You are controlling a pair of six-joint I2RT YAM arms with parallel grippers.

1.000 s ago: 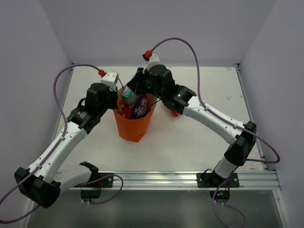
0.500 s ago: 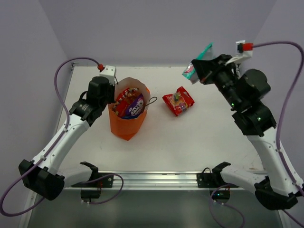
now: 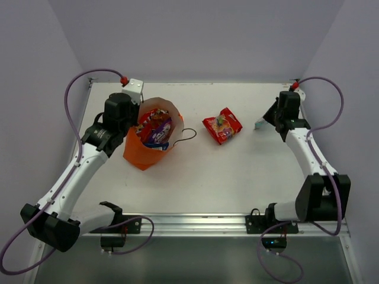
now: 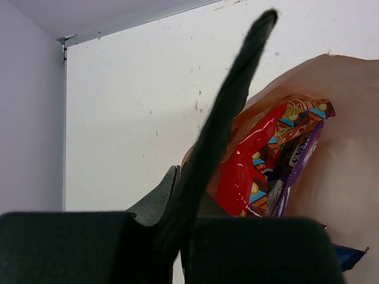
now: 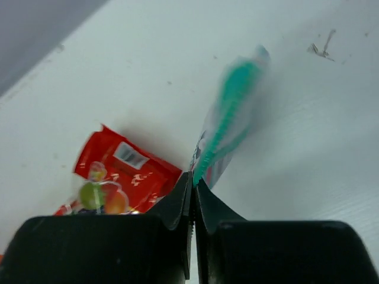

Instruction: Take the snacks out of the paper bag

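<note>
Down from high in the air comes the right claw [image 5: 193, 180], now low over the far right of the table [image 3: 225, 177]. The paper bag [image 3: 141, 155] has shifted a little toward the left arm since half a second back.

Right at that claw, the two fingers are pressed together on the bottom edge of the teal packet [image 5: 228, 118]. The packet sticks out past the fingertips and is blurred. I cannot tell whether its far end touches the white surface. Off to the claw's side, toward the bag, a red packet [image 3: 222, 125] lies flat on the table, clear of the teal one.

The left claw [image 3: 138, 120] looks pinched on the bag's rim, its fingers close together with the paper edge caught at their base. Just past those fingers, inside the pale mouth, the packets [image 4: 266, 160] lean against each other, a red one with colourful print and a purple one. A dark blue corner [image 4: 349, 257] pokes out lower down. On the far side of the bag from this claw, a thin cord handle [image 3: 186, 136] loops out onto the table.
</note>
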